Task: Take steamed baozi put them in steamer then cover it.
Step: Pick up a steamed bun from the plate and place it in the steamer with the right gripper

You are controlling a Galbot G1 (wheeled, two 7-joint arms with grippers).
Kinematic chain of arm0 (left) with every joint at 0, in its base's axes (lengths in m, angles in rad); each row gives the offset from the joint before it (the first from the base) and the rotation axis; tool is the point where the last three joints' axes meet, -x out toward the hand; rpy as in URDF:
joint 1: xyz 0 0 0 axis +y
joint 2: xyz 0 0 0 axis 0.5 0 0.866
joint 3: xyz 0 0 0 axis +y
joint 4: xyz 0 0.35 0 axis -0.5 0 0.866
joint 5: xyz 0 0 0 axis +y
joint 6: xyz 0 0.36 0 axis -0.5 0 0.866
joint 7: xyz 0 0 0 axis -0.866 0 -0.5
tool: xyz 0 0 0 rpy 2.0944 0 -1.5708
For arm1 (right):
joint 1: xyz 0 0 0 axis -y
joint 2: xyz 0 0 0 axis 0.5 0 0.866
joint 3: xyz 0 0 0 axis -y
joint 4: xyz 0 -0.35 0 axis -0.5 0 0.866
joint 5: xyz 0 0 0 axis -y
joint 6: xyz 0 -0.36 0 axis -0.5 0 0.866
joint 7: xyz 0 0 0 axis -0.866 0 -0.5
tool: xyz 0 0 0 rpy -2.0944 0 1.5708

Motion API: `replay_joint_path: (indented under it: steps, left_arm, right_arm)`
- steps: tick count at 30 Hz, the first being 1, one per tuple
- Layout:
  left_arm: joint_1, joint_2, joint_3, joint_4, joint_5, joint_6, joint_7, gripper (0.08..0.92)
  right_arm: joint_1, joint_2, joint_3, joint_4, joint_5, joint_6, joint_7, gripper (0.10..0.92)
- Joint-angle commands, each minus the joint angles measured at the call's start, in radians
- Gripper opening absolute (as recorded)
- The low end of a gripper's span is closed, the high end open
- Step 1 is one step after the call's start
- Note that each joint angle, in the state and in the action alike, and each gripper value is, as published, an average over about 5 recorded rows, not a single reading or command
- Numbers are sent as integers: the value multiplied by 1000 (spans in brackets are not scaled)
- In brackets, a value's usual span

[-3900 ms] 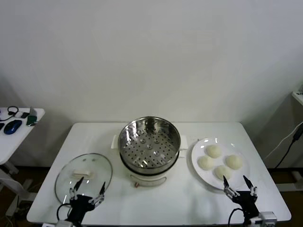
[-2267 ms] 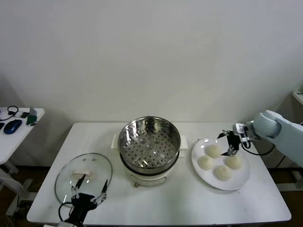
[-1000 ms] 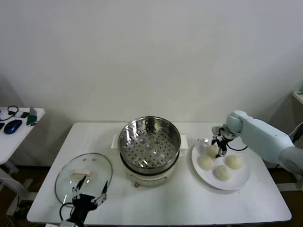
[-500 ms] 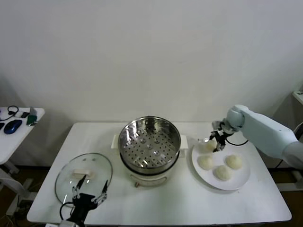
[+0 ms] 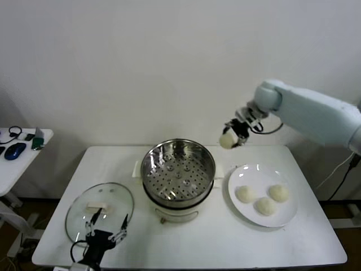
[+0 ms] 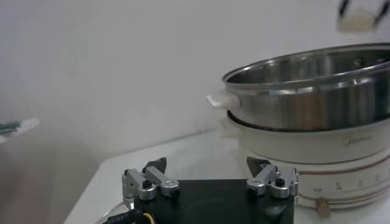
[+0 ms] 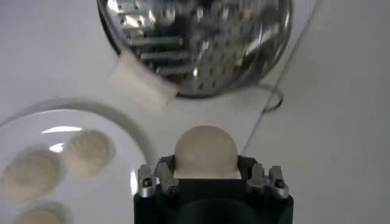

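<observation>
Baozi [image 5: 227, 140] aloft in the right hand [image 5: 231, 138], just off the steamer's far right rim.

One steamed bun is pinched between the right hand's fingers [image 7: 159, 178] and held in the air above the tabletop [image 5: 203, 237], between the steamer [image 5: 178, 172] and the white plate [image 5: 285, 213]; in the right wrist view the bun [image 7: 205, 151] sits domed between the two pads. Three more buns [image 5: 262, 199] lie on the plate, to the right of the steamer. The steamer stands open at the middle of the tabletop, its perforated tray bare. The cover [image 5: 100, 210] lies flat on the tabletop to the steamer's left, handle up. The left hand [image 5: 105, 232] hovers above the near part of the cover, its fingers [image 6: 145, 183] spread apart and holding nothing.
</observation>
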Motion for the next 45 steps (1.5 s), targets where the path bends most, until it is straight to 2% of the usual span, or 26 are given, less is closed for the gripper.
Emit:
replay_joint_path:
  steps: [1,5,12,21,28,34,37,40,45]
  left_arm:
    - [-2,1,5,-2,0,1,0,823]
    - [1,3,4,-3,0,-3,0,823]
    - [3,2,2,-4,0,-8,-1,823]
    - [-1,-3,5,7,0,-11,-3,823]
    - [-4,-4,6,10,0,-11,-4,823]
    - [-7,-5,4,11,-2,-10,-5,823]
    - [-6,-5,4,8,-1,-10,-5,823]
    - [0,-6,6,3,1,-10,-4,823]
    - [5,-8,16,-3,12,-10,-4,823]
  right_arm:
    - [164,182,-131,197,-45,203,29,670]
    - [46,230,-125,132,-198,249,64,670]
    - [-158,289,-66,-98,-409,324,130,671]
    - [-289,342,3,-312,-507,378,199,671]
    - [-334,391,44,-429,-526,418,209,670]
    - [-344,423,63,-470,-509,432,226,675]
    - [-321,420,53,-452,-454,437,213,683]
    - [-252,392,2,-393,-316,433,176,733]
    - [-38,314,-155,-244,3,393,95,816]
